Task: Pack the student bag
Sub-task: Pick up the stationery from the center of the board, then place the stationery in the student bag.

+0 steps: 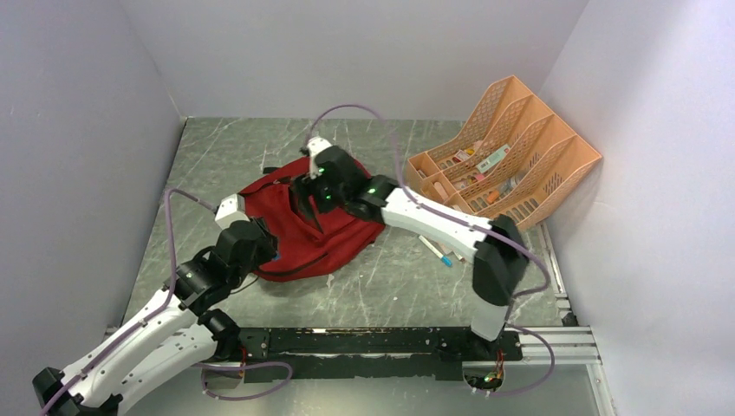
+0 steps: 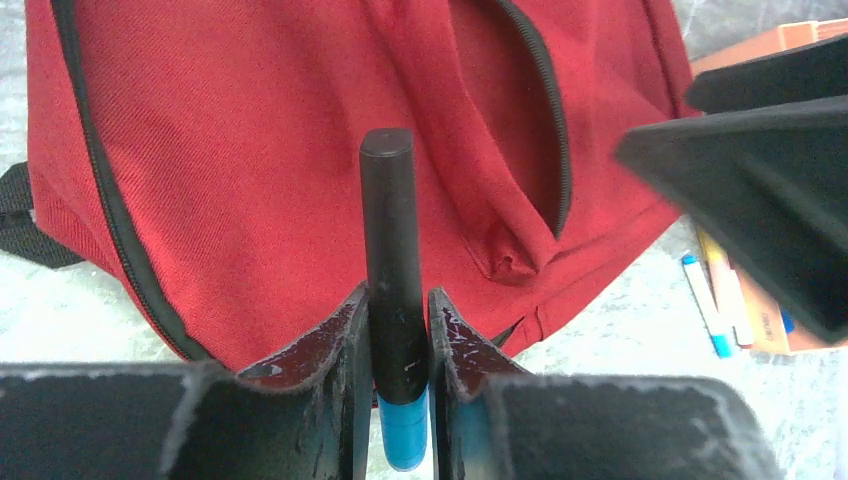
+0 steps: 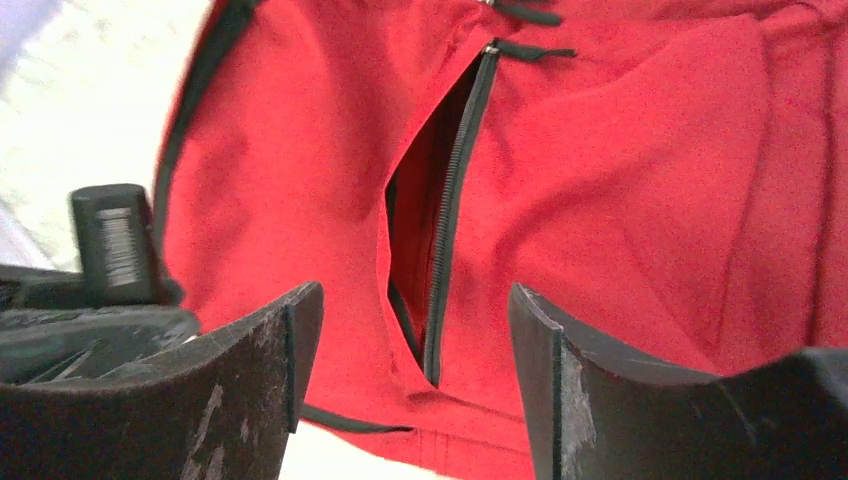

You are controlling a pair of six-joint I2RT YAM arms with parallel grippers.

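The dark-red student bag (image 1: 338, 234) lies flat on the marble table, its black-zippered front pocket (image 3: 440, 220) gaping in a narrow slit. My left gripper (image 2: 397, 295) is shut on a black marker (image 2: 390, 220) with a blue end, which points at the bag (image 2: 230, 150) just left of the pocket opening (image 2: 545, 130). It sits at the bag's near left edge (image 1: 263, 249). My right gripper (image 3: 412, 300) hovers open over the pocket slit, nothing between its fingers, above the bag's middle (image 1: 314, 192). The marker's tip (image 3: 115, 240) shows at the left of the right wrist view.
A peach mesh desk organiser (image 1: 507, 152) holding small stationery stands at the back right. A few pens (image 1: 438, 251) lie on the table right of the bag. Grey walls close in the left, back and right sides.
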